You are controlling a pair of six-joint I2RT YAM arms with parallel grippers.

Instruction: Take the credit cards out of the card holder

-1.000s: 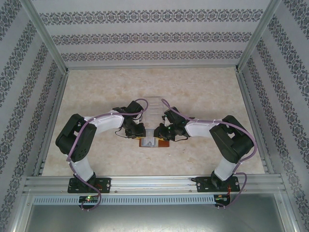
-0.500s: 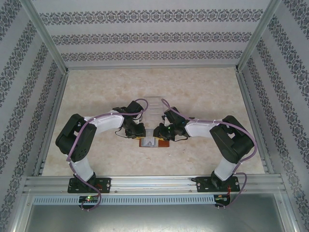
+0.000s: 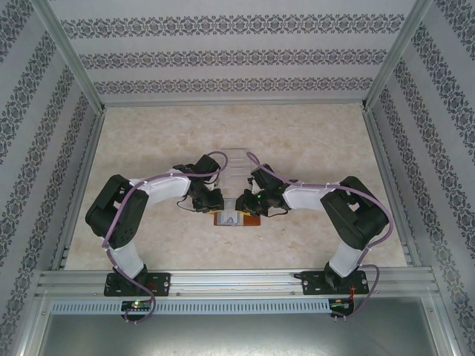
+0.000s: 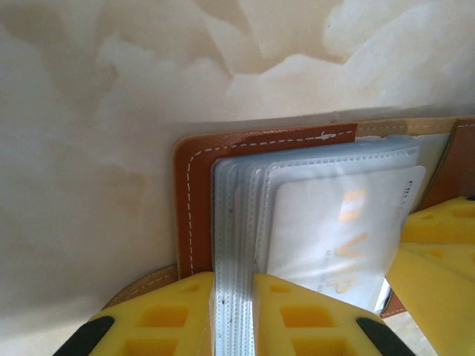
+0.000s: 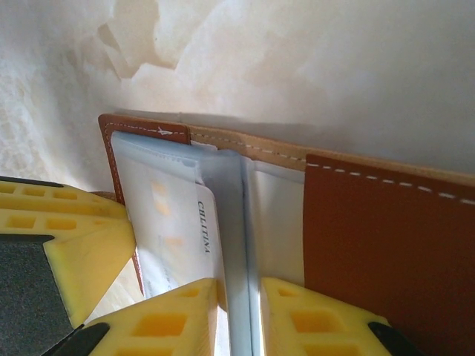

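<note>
- While lying open on the table [image 4: 89, 148], wallet [image 4: 194, 200] pinned at its left side by the left gripper [image 4: 234, 297], closed tight on a stack of clear sleeves [image 4: 231, 222], likely as an anchor.
- Toward the wallet's middle: pale cards [image 4: 334, 230] tucked inside sleeves, none out yet.
- Just right of the wallet's middle: right gripper [image 5: 239, 311] part open around a bunch of sleeves, seemingly parting them to reach a card.

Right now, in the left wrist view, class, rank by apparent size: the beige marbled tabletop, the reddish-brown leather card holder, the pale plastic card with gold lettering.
1. Beige marbled tabletop
2. Reddish-brown leather card holder
3. Pale plastic card with gold lettering, inside a clear pocket
</note>
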